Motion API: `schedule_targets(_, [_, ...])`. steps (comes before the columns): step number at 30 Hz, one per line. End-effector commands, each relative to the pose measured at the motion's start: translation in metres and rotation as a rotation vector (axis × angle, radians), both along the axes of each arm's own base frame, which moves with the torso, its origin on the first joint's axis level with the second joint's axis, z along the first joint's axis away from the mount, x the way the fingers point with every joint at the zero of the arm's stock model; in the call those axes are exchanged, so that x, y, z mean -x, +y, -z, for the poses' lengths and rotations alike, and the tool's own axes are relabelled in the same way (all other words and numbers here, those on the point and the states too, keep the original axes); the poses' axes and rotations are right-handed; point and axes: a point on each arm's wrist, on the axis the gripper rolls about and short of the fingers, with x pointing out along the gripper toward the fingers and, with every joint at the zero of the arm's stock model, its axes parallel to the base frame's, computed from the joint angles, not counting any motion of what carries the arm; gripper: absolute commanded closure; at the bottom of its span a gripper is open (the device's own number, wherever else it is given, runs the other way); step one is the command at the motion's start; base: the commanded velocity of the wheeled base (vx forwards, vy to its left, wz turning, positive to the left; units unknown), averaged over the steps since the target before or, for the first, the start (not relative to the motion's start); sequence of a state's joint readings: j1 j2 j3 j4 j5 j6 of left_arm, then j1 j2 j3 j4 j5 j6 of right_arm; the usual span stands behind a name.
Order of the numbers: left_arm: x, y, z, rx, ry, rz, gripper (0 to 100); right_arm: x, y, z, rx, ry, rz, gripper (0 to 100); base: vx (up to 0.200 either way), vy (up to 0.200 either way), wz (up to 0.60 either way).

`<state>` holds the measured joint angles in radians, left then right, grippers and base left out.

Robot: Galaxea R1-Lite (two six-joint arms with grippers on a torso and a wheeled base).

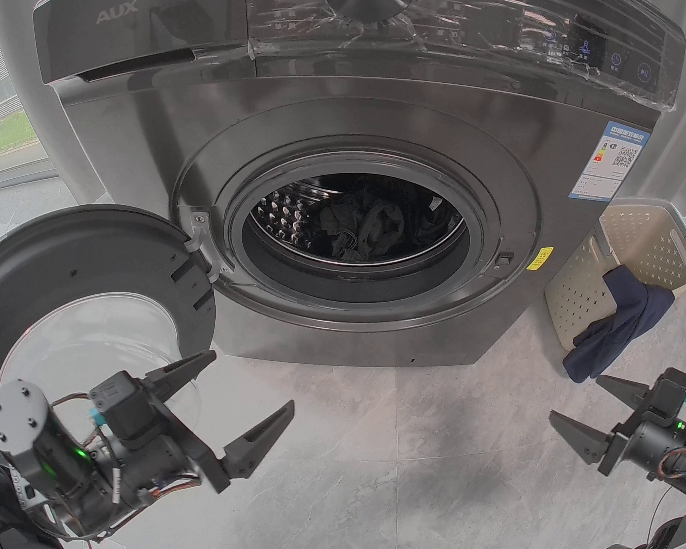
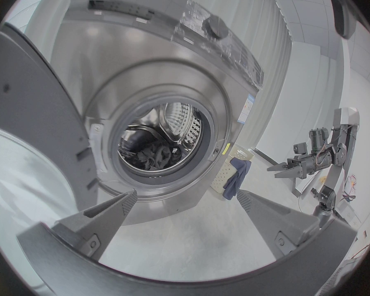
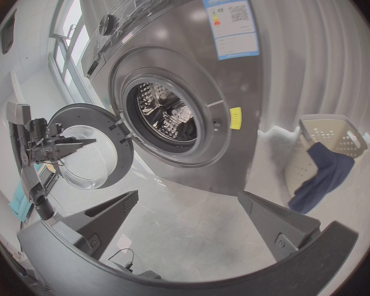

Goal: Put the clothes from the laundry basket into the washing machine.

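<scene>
The door stands swung wide at the far left, and the left gripper hangs low in front of its glass, fingers spread with nothing between them. Close as it is, a careless swing of that arm could knock the door partway shut and narrow the way in. In the middle, the washer has its port open, with dark clothes piled in the drum. To the right, the basket sits just beside the washer's side, and a navy garment drapes over its front rim and down toward the floor. The right gripper hovers near the garment's lower end, fingers parted and empty. The likely troubles lie here: a pinch on only a loose fold could slip, a pull could drag or tip the light basket, and a long trailing end could catch on the port's rim or hang out of the drum. The basket's bottom is hidden from view, so I cannot tell whether more clothes lie under the garment. The drum's depth is dark, and the separate pieces in it are hard to make out.
</scene>
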<state>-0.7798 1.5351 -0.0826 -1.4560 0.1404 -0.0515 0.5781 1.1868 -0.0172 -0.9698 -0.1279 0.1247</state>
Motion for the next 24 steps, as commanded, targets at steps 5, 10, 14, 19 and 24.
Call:
schedule_targets(5, [0.049, 0.075, -0.019, 0.016, -0.081, -0.224, 0, 0.069, -0.059, -0.001, 0.022, -0.173, 0.310, 0, -0.080, 0.000, 0.00])
schedule_targets(10, [0.070, 0.097, -0.016, 0.012, -0.083, -0.299, 0, 0.089, -0.066, 0.003, 0.021, -0.230, 0.371, 0, -0.200, 0.000, 0.00])
schedule_targets(14, [0.098, 0.118, 0.000, -0.027, -0.050, -0.392, 0, 0.112, -0.069, 0.022, 0.028, -0.240, 0.434, 0, -0.050, 0.000, 0.00])
schedule_targets(19, [0.121, 0.127, 0.015, -0.021, -0.047, -0.427, 0, 0.123, -0.070, 0.044, 0.047, -0.188, 0.466, 0, -0.080, 0.000, 0.00])
schedule_targets(24, [0.145, 0.132, 0.047, -0.063, 0.039, -0.518, 0, 0.127, -0.067, 0.048, 0.047, -0.179, 0.537, 0, 0.000, 0.000, 0.00])
